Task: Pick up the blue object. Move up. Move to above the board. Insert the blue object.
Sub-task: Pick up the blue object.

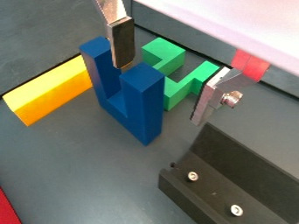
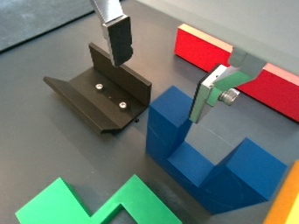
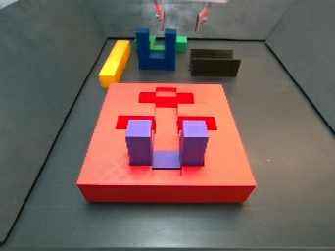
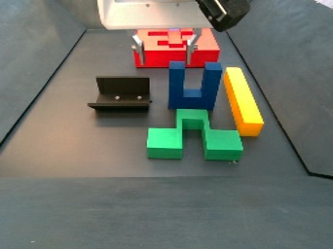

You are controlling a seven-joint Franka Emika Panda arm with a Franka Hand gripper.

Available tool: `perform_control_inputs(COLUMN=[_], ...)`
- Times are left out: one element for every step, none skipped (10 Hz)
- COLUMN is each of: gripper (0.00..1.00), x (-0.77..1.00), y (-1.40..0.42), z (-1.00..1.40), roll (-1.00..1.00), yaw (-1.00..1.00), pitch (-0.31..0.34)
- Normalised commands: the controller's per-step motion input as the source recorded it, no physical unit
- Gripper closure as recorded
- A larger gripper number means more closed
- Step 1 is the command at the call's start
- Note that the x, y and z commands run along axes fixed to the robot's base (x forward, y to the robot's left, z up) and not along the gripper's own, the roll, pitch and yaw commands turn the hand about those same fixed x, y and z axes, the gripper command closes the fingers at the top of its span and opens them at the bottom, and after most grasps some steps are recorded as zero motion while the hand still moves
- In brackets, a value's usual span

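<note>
Grey floor: fingers (image 1: 167,69) straddle blue object's (image 1: 126,90) prong.

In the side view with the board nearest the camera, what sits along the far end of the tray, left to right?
Yellow bar → blue object, with the end effector above it → fixture. The green block overlaps the blue object, so its place is unclear.

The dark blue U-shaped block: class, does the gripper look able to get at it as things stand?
Probably yes. The gripper is open above the dark blue U-shaped block, one finger over its slot. The green notched block stands close beside it.
</note>
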Motion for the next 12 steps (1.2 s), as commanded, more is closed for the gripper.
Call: perform_control_inputs(gripper=[0.00,0.00,0.00,0.00,0.00,0.00,0.00,0.00,0.00,0.00,0.00,0.00], x=[-0.12,-0.08,-0.04,-0.03,0.00,0.00,0.00,0.00,0.00,0.00,0.00,0.00], y=[0.00,0.00,0.00,0.05,0.14,0.16,0.05,0.00,-0.06,-0.07,-0.09,0.00], z=[-0.09,-0.16,-0.18,-0.20,-0.22,-0.21,-0.19,-0.19,-0.21,-0.19,-0.18,0.00], roll=[0.00,0.02,0.04,0.04,0.03,0.02,0.05,0.08,0.10,0.11,0.13,0.02], yaw=[-0.04,0.00,0.00,0.00,0.00,0.00,0.00,0.00,0.00,0.00,0.00,0.00], pitch=[0.000,0.000,0.000,0.000,0.000,0.000,0.000,0.000,0.000,0.000,0.000,0.000])
